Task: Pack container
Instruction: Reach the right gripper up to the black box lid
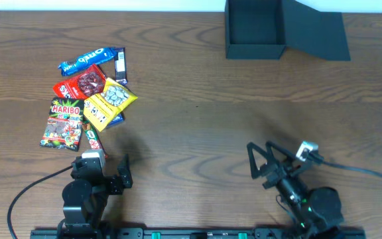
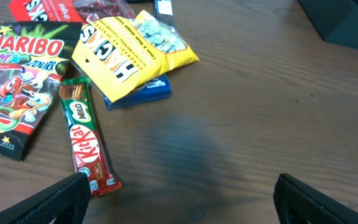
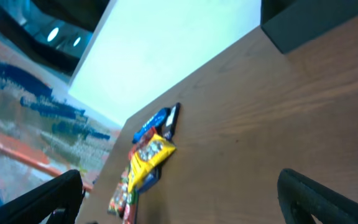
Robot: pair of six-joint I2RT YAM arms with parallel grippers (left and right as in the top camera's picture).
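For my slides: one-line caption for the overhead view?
Open container at far edge, snack packets piled aside; left gripper and right gripper sit open, empty.

The left gripper (image 2: 188, 204) has its jaws wide apart, with one dark fingertip (image 2: 58, 200) at the lower left corner and the other at the lower right, over bare wooden table (image 2: 247, 124). A Haribo bag (image 2: 17, 81) lies flat at the left edge. Just beside it, a KitKat bar (image 2: 86, 140) runs down towards the left fingertip, its lower end close to that tip. A yellow packet (image 2: 129, 53) rests tilted on a blue packet (image 2: 145, 93) and overlaps the bar's upper end. A red packet (image 2: 55, 9) shows at the top edge. The container (image 2: 347, 22) shows only as a dark corner at the upper right, well apart from the snacks.
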